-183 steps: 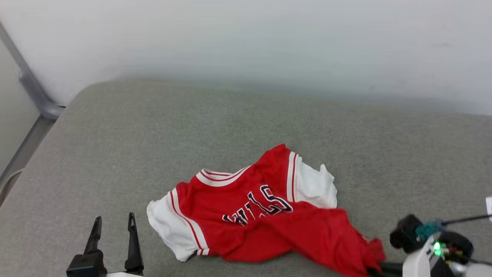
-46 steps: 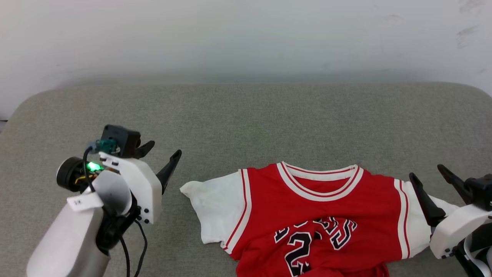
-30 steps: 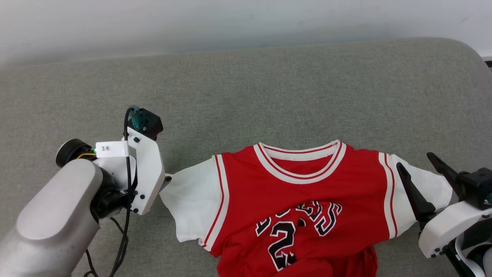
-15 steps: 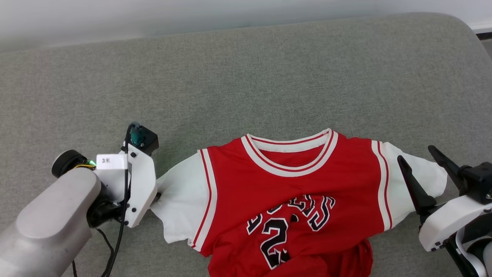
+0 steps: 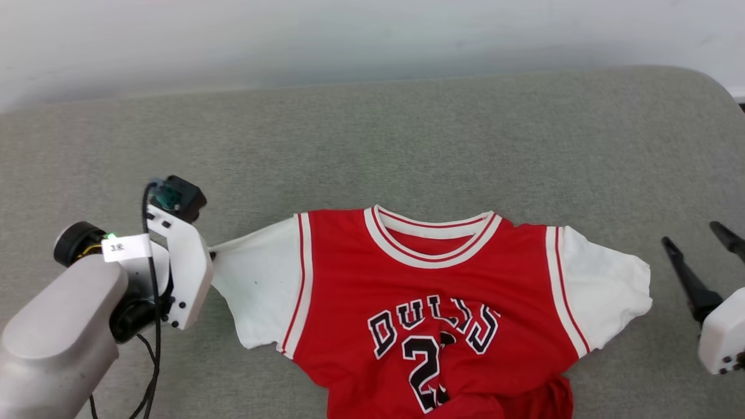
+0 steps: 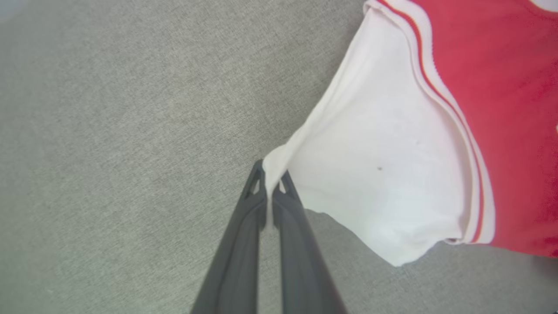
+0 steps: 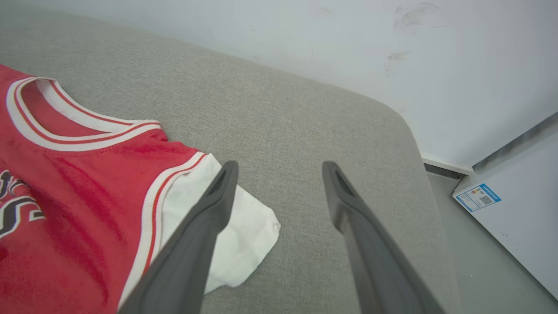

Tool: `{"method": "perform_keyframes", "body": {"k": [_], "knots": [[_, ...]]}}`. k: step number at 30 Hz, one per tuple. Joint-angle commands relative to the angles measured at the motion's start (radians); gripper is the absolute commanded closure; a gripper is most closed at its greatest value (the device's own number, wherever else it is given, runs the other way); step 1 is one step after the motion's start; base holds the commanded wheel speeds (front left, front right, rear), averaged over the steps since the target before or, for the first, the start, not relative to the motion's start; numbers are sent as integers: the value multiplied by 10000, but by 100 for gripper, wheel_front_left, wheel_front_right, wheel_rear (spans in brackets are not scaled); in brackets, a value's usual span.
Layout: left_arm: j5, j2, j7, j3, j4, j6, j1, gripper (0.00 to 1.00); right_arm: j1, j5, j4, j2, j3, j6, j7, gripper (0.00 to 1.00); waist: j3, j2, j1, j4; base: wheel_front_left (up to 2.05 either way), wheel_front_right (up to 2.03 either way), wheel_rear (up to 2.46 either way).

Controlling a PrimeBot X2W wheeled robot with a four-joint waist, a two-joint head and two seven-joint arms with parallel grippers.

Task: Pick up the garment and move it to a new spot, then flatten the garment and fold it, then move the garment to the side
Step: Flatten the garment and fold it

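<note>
Two dark fingers of the left gripper (image 6: 271,176) are pressed together on the outer tip of the garment's (image 5: 430,279) white sleeve (image 6: 375,174), with a sliver of cloth pinched between them. From those tips the sleeve stretches taut toward the red body.

The right gripper (image 7: 279,168) stands with its fingers wide apart, holding nothing, over the grey cushion (image 7: 305,122). The other sleeve (image 7: 248,226) lies just beside its left-hand finger; in the head view a strip of cushion separates the two.

The garment lies chest up on the cushion between the two grippers, its hem rumpled at the near edge. Black, white-outlined arched lettering (image 5: 433,326) across the chest reads roughly "BULLS", bent by a crease. The number below starts with 2; its remainder is folded under.

On the left arm's cable a white tag (image 5: 125,247) shows "3" and one more character. Beyond the right gripper's right-hand finger, a blue-and-white sticker (image 7: 477,197) carries a QR code, with print too small to read.
</note>
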Motion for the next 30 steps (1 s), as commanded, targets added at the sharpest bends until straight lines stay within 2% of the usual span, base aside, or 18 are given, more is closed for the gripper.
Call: {"method": "perform_keyframes", "body": {"k": [1, 5, 11, 16, 21, 30], "knots": [[-50, 101, -145, 100, -68, 101, 153, 100, -163, 113, -14, -271, 30, -11, 210, 0, -184, -1, -1, 204, 0, 0, 0], [-81, 319, -440, 320, -284, 279, 164, 100, -512, 702, 36, -1059, 345, -11, 1306, 0, -253, -1, -1, 438, 0, 0, 0], [-41, 384, -628, 436, -694, 437, 23, 100, -1419, 2051, 282, -2373, 1642, -12, 3507, 0, -28, -1, -1, 796, 0, 0, 0], [100, 248, -734, 420, -994, 551, -186, 100, -2521, 3068, 892, -2879, 2733, -11, 5182, 0, 380, -1, -1, 1053, 0, 0, 0], [223, 128, -822, 393, -1172, 535, -507, 100, -3472, 3414, 1723, -2753, 3604, -11, 5992, 0, 893, -1, -1, 1305, 0, 0, 0], [454, -134, -959, 254, -1276, 433, -972, 100, -3957, 3814, 3306, -2261, 5231, -6, 6195, 0, 1546, -1, -1, 1569, 0, 0, 0]]}}
